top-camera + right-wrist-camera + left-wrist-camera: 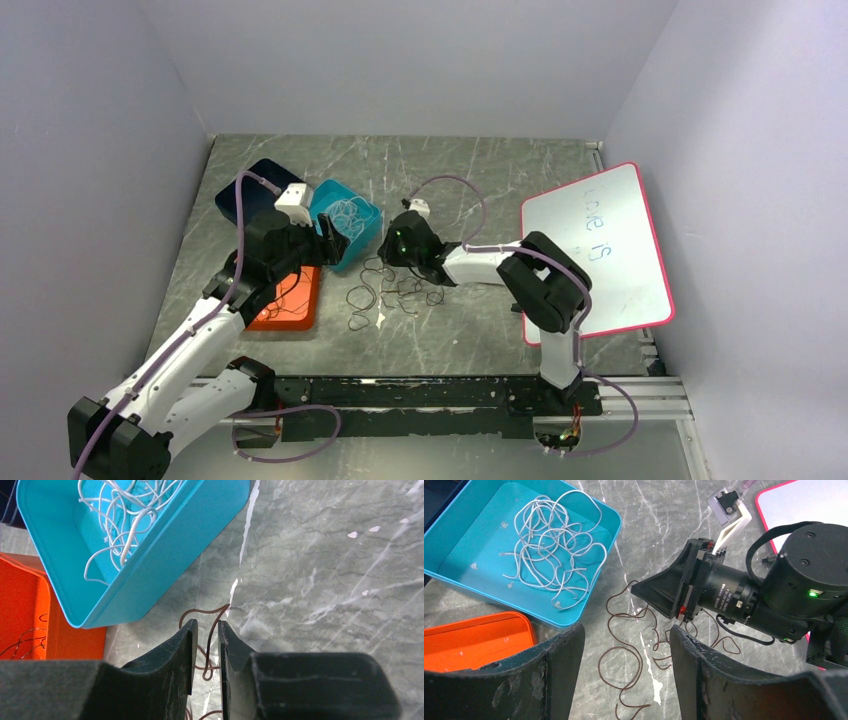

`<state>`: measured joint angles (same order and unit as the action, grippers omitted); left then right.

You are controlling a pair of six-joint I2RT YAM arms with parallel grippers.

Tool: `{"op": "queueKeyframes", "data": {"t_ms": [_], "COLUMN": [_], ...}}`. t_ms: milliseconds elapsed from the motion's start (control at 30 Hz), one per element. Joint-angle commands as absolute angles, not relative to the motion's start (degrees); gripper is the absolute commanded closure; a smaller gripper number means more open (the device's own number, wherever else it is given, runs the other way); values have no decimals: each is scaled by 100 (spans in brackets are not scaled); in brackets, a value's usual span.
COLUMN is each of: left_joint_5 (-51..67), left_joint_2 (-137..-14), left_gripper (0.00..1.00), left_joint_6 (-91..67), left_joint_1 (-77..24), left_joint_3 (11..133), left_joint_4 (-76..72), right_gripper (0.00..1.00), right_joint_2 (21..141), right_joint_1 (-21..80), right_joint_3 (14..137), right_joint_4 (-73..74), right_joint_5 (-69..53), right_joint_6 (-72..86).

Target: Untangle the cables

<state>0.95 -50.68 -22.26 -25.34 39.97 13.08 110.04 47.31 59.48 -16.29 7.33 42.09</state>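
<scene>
The right pincer has its jaws drawn almost together, with only a narrow slot between them. One brown strand runs up through that slot. From the wrist view I cannot tell whether the pads actually bite the strand or merely flank it. The pincer sits low over the bench, probably to single out this one loop rather than scoop up several.

The strand belongs to the brown cables, a loose curly tangle on the bench just beside the teal tray. Inside that tray lie the white cables, heaped apart from the brown ones, so the colours look to be sorted by tray. The orange tray next to it shows a few thin dark wires at its edge.

The left pincer is spread wide and holds nothing. It hangs to the left of the brown tangle, likely ready to pin or take a second strand.

The right arm folds high at the elbow beside the whiteboard. Its forearm runs leftward with the wrist tipped down. The left arm stretches diagonally from the near-left corner, and its wrist bends over towards the trays.
</scene>
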Motion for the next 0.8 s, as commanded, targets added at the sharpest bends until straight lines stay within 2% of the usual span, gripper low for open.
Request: {"op": "queueKeyframes", "data": {"t_ms": [0,267,600,767], "left_joint_5": [251,218,126,217], "left_joint_2": [-5007,-5017,-5007,-4864], "left_gripper": [32,33,34,34], "left_joint_6": [-2183,-2207,-2275,-2295], "left_joint_1": [-2549,-2549,-2549,-2548], "left_joint_3": [3972,3961,3946,3892], "left_joint_4": [1154,1196,1200,1052], "right_gripper": [74,74,100,100], "right_joint_2": [11239,11241,10795,10080], "right_joint_1": [4698,4702,4701,4699], "right_joint_3": [6174,6161,6025,5942], "right_joint_4": [-1592,-1473,-1466,-1204], "right_joint_5": [661,641,808,1127], "right_joint_6": [4105,4096,3881,3564]}}
